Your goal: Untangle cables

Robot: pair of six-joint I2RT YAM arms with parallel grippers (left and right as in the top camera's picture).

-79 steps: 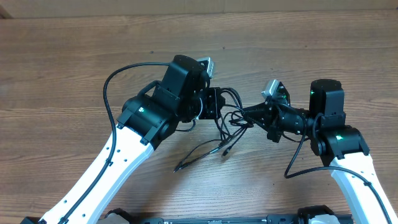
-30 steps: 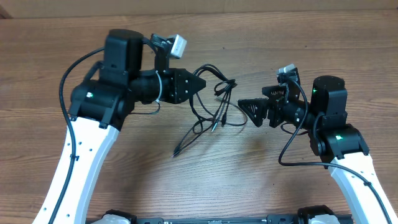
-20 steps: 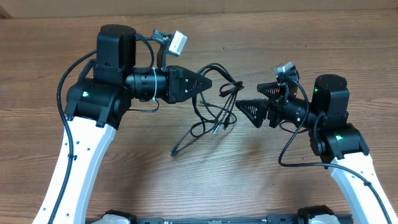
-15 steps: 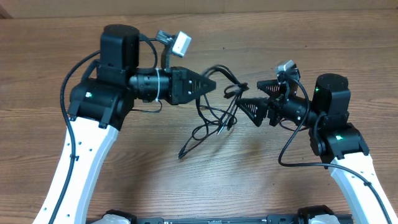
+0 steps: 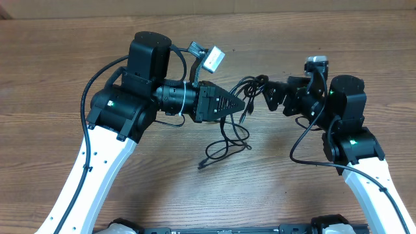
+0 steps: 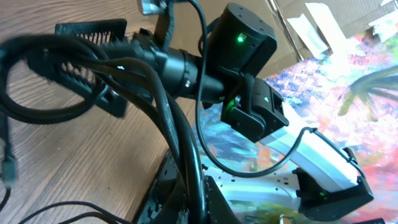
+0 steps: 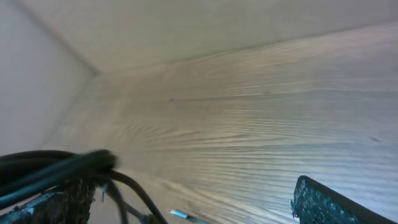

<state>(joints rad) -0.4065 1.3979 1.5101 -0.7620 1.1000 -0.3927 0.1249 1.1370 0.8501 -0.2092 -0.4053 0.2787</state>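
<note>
Overhead, thin black cables (image 5: pixel 223 133) in loops, left hand (image 5: pixel 242 104) pinching them, right hand (image 5: pixel 268 97) spread.

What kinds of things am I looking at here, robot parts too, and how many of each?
Robot arms: 2, left arm and right arm.
Grippers: 2, left gripper and right gripper.
Bundle of thin black cables: 1, strands too tangled to count.
Wooden table: 1.
Total: 6.

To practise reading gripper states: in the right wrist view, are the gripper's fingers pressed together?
No, the right gripper has its fingers far apart, with bare wooden table showing between them.
</note>
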